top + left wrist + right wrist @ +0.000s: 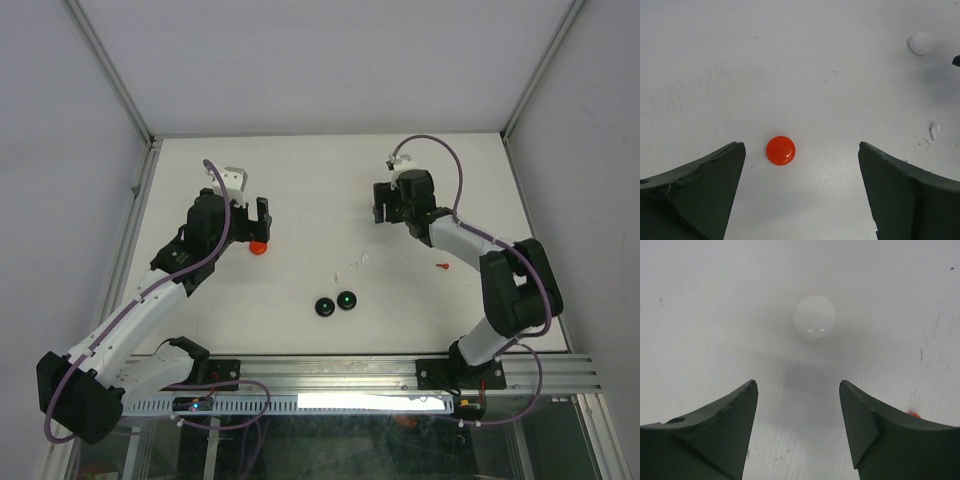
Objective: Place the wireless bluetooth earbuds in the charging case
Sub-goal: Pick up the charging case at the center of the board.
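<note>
A small red earbud (441, 265) lies near my right forearm; a speck of it shows in the right wrist view (913, 414). Two tiny white earbuds (358, 260) lie mid-table; one shows in the left wrist view (934, 131). My left gripper (250, 232) (801, 145) is open and empty, hovering over a round red disc (258, 248) (780, 150) that sits nearer its left finger. My right gripper (385, 212) (798, 382) is open and empty, with a round white disc (814, 317) just ahead of its tips. No black earbuds are in view.
Two round black discs (324, 307) (347, 300), one with a green light, lie side by side at the front centre. The white disc also shows far off in the left wrist view (921, 43). Metal frame posts and white walls enclose the table.
</note>
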`<state>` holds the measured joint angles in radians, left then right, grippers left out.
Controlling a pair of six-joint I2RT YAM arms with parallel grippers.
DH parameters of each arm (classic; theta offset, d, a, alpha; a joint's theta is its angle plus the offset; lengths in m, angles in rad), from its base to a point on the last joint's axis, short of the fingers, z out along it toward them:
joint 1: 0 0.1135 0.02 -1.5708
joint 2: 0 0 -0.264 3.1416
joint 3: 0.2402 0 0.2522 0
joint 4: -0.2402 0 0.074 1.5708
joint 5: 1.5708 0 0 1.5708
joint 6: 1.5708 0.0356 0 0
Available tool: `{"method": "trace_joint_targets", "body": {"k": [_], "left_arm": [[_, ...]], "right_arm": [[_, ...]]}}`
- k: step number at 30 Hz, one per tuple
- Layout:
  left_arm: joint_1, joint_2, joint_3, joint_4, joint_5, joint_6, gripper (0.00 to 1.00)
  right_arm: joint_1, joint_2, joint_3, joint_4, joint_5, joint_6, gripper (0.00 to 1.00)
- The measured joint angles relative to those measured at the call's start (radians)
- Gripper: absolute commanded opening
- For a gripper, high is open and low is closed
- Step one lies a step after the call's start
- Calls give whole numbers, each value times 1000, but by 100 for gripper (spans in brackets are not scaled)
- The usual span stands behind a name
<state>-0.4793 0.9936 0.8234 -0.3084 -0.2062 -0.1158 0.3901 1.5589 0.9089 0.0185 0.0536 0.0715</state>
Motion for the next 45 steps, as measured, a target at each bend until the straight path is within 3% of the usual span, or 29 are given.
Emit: {"method": "trace_joint_targets", "body": {"k": [17,28,35,45], "left_arm": [[10,2,0,-10,19,0,99],[10,2,0,-14,69,-1,99],[17,2,0,-14,85,-1,99],[19,8,0,-14,110,-1,99]], "right_arm": [[-38,384,277,53,-18,2,62],[-38,489,406,-31,-18,19,59],[-38,496,432,-71,-21,23,63],[-38,575,611,-273,-68,-95,62]]}}
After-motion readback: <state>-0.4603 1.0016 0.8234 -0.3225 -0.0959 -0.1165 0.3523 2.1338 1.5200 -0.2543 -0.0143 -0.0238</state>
